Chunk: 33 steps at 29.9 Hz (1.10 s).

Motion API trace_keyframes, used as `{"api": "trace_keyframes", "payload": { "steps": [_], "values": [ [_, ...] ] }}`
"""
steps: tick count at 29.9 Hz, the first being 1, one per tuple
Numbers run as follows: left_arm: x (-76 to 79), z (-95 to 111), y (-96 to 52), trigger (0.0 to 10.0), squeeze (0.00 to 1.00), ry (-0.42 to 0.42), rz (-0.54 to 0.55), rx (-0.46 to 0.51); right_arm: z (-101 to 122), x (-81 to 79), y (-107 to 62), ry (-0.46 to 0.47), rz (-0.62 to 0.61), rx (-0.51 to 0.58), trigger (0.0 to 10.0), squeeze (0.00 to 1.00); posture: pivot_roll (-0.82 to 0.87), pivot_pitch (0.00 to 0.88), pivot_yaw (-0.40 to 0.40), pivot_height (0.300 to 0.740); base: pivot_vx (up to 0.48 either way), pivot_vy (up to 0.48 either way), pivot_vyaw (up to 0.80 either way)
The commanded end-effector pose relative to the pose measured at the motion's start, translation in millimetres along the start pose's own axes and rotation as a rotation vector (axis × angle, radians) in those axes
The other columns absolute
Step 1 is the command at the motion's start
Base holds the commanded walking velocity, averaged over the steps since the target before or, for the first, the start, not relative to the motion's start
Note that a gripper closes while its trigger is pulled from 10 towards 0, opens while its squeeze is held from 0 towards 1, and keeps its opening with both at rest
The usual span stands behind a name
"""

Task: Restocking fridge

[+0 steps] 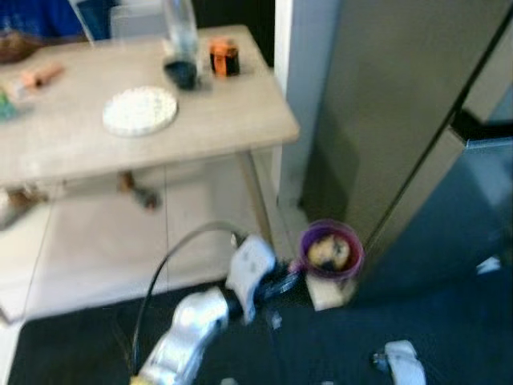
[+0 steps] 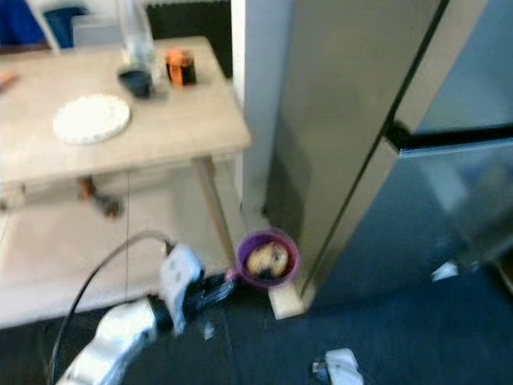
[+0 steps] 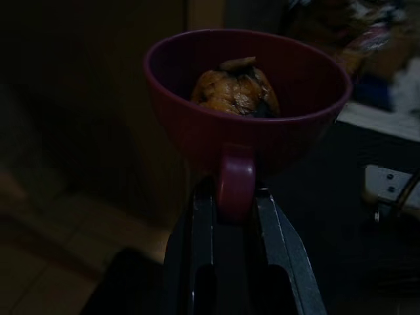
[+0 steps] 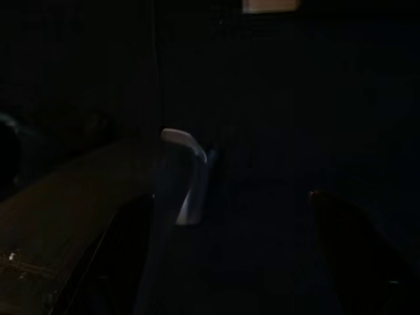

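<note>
Now carrying: my left gripper fingers clamp the purple cup handle beside the fridge, whose door needs opening next.

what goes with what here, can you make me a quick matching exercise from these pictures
Things:
1. purple cup
2. white plate
3. orange jar
4. fridge

Places or states:
a. flat in the middle of the table
b. doors shut, on the robot's right
c. held by its handle in the left gripper, food inside
d. near the table's far right corner

Pairs: 1-c, 2-a, 3-d, 4-b
</note>
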<state>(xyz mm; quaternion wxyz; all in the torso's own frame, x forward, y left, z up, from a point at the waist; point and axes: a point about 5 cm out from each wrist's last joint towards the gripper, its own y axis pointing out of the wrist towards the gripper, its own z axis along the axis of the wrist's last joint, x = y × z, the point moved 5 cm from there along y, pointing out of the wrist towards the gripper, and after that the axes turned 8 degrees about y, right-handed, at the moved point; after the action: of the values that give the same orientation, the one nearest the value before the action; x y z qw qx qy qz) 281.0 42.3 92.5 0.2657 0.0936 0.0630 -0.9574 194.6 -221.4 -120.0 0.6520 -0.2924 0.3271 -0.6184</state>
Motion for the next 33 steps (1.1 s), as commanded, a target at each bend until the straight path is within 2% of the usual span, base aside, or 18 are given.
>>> {"api": "trace_keyframes", "payload": {
  "steps": [1, 16, 18, 22, 23, 26, 27, 28, 29, 30, 33],
  "values": [
    [5.2, 1, 1.6, 10.0, 0.0, 0.001, -0.019, 0.01, -12, 2.2, -2.9, 0.004, -0.011, -0.035, 10.0, 0.0, -0.06, 0.158, 0.018, 0.74, 0.0, -0.454, 0.0],
    [5.3, 1, 2.6, 10.0, 0.0, 0.0, -0.017, 0.012, -8, 0.6, -1.5, 0.012, -0.005, -0.023, 10.0, 0.0, -0.07, 0.161, 0.014, 0.74, 0.0, -0.454, 0.0],
    [4.7, -2, 2.1, 10.0, 0.0, 0.005, -0.01, 0.002, 8, -4.2, 1.2, 0.03, 0.04, 0.029, 10.0, 0.0, -0.07, 0.162, 0.016, 0.74, 0.0, -0.208, 0.0],
    [4.7, -2, 1.8, 10.0, 0.0, 0.005, -0.008, -0.001, 12, -6.2, 1.9, 0.033, 0.057, 0.044, 10.0, 0.0, -0.07, 0.162, 0.016, 0.74, 0.0, 0.0, 0.0],
    [6.9, -6, -1.6, 10.0, 0.0, -0.001, -0.012, -0.008, 28, -14.4, 3.3, -0.017, 0.134, 0.085, 10.0, 0.0, -0.07, 0.162, 0.016, 0.74, 0.0, 0.0, 0.0],
    [8.6, -8, -3.8, 10.0, 0.0, -0.005, -0.017, -0.012, 35, -19.9, 3.4, -0.061, 0.184, 0.102, 10.0, 0.0, -0.07, 0.162, 0.016, 0.74, 0.0, 0.0, 0.0],
    [11.0, -10, -5.6, 10.0, 0.0, -0.012, -0.03, -0.015, 41, -21.5, 3.4, -0.06, 0.205, 0.117, 10.0, 0.0, -0.07, 0.164, 0.015, 0.74, 0.0, 0.0, 0.69],
    [19.9, -13, -8.8, 10.0, 0.0, -0.024, -0.079, -0.025, 50, -23.6, 3.5, -0.078, 0.23, 0.139, 10.0, 0.0, -0.06, 0.165, 0.013, 0.74, 0.0, 0.0, 0.79],
    [19.9, -13, -8.8, 10.0, 0.0, -0.024, -0.079, -0.025, 50, -23.6, 3.5, -0.078, 0.23, 0.139, 10.0, 0.0, -0.06, 0.165, 0.013, 0.74, 0.0, 0.0, 0.79],
    [32.2, -19, -13.1, 10.0, 0.0, -0.036, -0.14, -0.041, 62, -28.2, 3.0, -0.109, 0.277, 0.169, 10.0, 0.0, -0.06, 0.165, 0.013, 0.74, 0.0, 0.0, 0.79],
    [40.6, -23, -15.0, 10.0, 0.0, -0.055, -0.174, -0.048, 71, -34.1, 1.7, -0.151, 0.334, 0.185, 10.0, 0.0, -0.06, 0.165, 0.014, 0.74, 0.0, 0.0, 0.79]
  ]
}}
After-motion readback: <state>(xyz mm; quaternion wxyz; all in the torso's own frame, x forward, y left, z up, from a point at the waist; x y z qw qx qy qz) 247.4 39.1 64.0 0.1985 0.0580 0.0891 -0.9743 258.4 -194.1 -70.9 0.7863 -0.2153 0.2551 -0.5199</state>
